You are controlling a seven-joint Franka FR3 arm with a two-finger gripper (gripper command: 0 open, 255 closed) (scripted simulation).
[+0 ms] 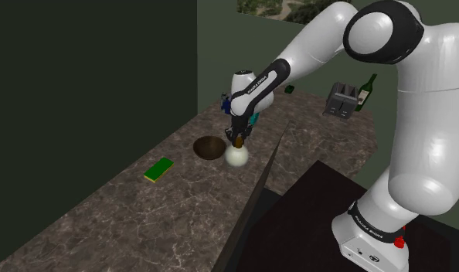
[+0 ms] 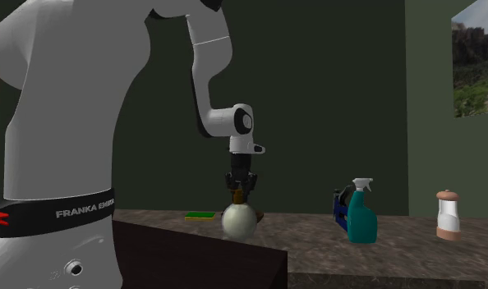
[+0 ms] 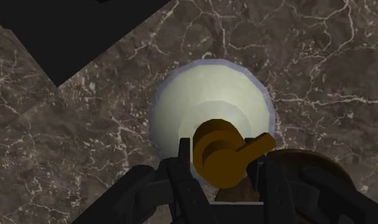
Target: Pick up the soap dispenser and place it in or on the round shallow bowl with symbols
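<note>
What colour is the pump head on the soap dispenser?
Golden brown; the pump head of the soap dispenser shows best in the wrist view.

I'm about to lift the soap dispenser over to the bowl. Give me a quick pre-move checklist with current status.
1. The gripper is centred over the brown pump of the soap dispenser: ok.
2. Firm clasp on the pump: cannot tell.
3. Soap dispenser upright on the counter: ok.
4. The bowl sits close beside the dispenser, nothing seen inside it: ok.
5. The green sponge lies away from the short route to the bowl: ok.
</note>
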